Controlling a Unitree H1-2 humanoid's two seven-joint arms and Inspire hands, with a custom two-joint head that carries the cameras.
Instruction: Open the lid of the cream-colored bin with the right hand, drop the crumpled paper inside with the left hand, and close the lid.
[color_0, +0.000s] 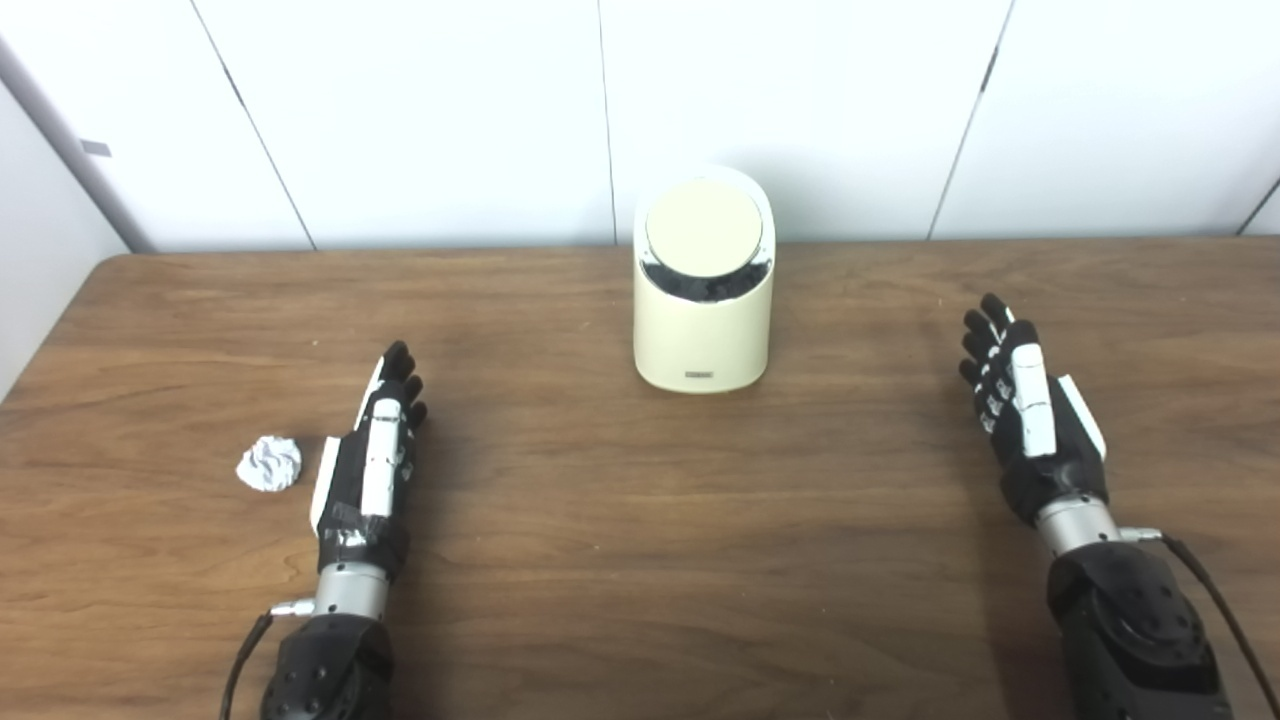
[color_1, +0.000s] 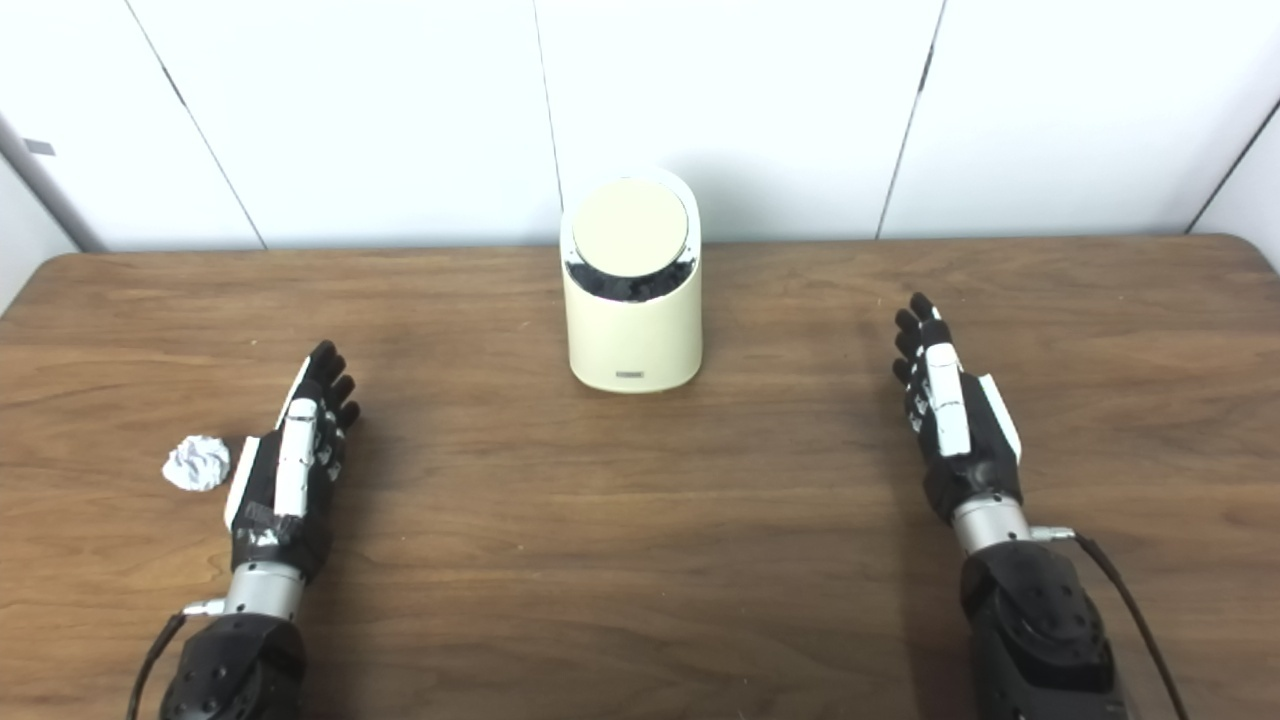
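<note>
A cream-colored bin (color_0: 703, 330) stands upright at the middle back of the wooden table (color_0: 640, 520). Its round lid (color_0: 703, 228) is tilted toward me, with a dark gap under its lower edge. A white crumpled paper (color_0: 269, 463) lies at the left. My left hand (color_0: 375, 450) rests just right of the paper, open, fingers stretched forward, holding nothing. Far to the right of the bin, my right hand (color_0: 1025, 400) is also open and holds nothing.
White wall panels (color_0: 420, 110) rise right behind the table's far edge, close behind the bin. The table's rounded left corner (color_0: 105, 265) shows at the back left. A thin cable (color_0: 1210, 590) runs from the right wrist.
</note>
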